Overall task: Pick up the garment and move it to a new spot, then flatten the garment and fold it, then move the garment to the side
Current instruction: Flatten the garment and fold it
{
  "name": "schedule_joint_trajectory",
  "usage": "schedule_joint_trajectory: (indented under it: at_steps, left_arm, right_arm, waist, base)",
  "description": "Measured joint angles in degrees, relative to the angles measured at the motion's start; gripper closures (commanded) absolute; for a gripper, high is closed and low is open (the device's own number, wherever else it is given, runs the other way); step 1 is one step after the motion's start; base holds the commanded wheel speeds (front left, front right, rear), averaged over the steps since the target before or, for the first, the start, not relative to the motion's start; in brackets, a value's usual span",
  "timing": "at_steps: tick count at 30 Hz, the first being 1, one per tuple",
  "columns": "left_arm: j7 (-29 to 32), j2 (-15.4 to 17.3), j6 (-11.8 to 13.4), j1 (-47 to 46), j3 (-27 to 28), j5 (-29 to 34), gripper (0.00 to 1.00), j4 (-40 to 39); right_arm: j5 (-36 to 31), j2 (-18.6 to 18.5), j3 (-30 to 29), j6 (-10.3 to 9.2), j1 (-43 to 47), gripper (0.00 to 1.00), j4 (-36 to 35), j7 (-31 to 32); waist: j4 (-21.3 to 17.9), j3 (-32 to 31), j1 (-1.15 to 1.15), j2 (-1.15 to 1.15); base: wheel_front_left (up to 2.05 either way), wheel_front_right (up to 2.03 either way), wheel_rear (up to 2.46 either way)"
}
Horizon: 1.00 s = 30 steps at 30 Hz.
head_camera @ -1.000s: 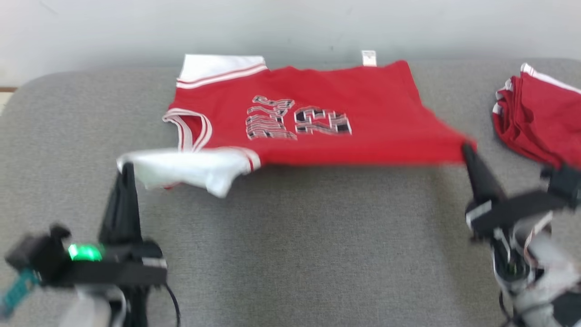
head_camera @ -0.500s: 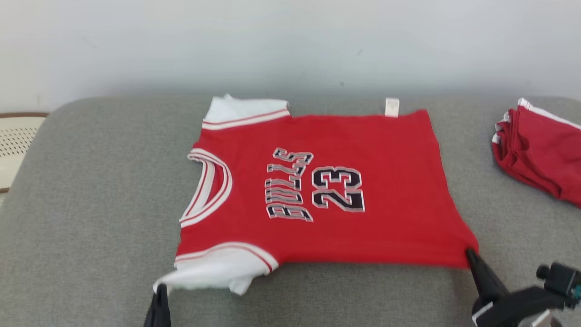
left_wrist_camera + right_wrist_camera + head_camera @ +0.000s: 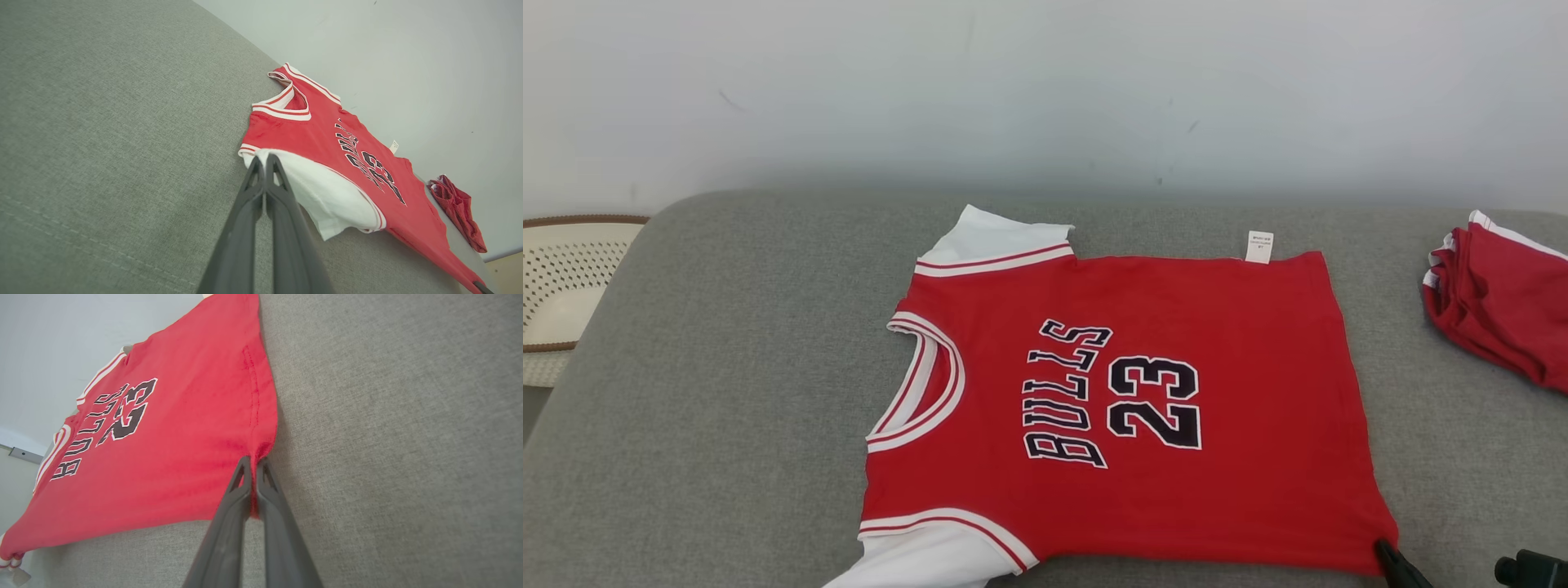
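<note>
Left edge: a pale perforated basket (image 3: 564, 278) is sitting beside the grey cushion (image 3: 727, 367).

The left gripper (image 3: 262, 160) is clamping fully shut on the white sleeve (image 3: 327, 196) nearest the robot, pinching the cloth at the fingertips.

The red jersey (image 3: 1143, 392) is lying face up mid-cushion, collar pointing to the robot's left and hem to its right. Its long axis is running left-right between the two grippers, and the body of the cloth is lying beyond both, toward the wall.

The right gripper (image 3: 253, 461) is pinching shut on the near hem corner (image 3: 263, 451).

Judgement: this is the flattening step. Each arm is holding its own end, so the next move is laying the held near edge down on the cushion.

Far right: a second red garment (image 3: 1503, 302) is lying well apart.
</note>
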Motion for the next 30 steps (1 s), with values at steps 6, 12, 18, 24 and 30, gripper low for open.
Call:
schedule_joint_trajectory:
  at_steps: [6,12,18,24,30]
  left_arm:
    - [0.0,0.1,-1.2,-3.4,0.3,2.6,1.0,-0.5]
    - [0.7,2.1,-3.1,-10.0,-0.8,4.6,1.0,-1.2]
    - [3.6,4.3,-5.1,-19.4,-0.9,4.9,1.0,1.2]
    - [6.5,6.7,-6.9,-28.5,-0.5,4.5,1.0,7.6]
    - [7.7,8.3,-8.6,-36.0,-1.1,4.4,1.0,15.9]
  right_arm:
    - [-5.5,2.8,-4.5,0.0,0.3,1.0,-4.1,2.8]
    - [-9.5,4.9,-9.1,0.0,0.7,1.0,-8.5,7.2]
    - [-11.9,7.6,-11.3,0.0,-2.5,1.0,-10.6,11.8]
    - [-13.4,10.2,-11.6,0.0,-8.6,1.0,-8.5,16.0]
    - [-13.2,11.9,-11.3,0.0,-15.3,1.0,-3.5,18.8]
  waist:
    - [-0.7,0.5,0.01,0.0]
    - [-2.0,0.8,0.01,0.0]
    - [-3.6,1.8,0.01,0.0]
    - [-5.4,3.5,0.01,0.01]
    - [-7.2,5.6,0.02,0.01]
  base:
    - [0.0,0.0,0.0]
    - [0.0,0.0,0.0]
    - [0.0,0.0,0.0]
    - [0.0,0.0,0.0]
    - [0.0,0.0,0.0]
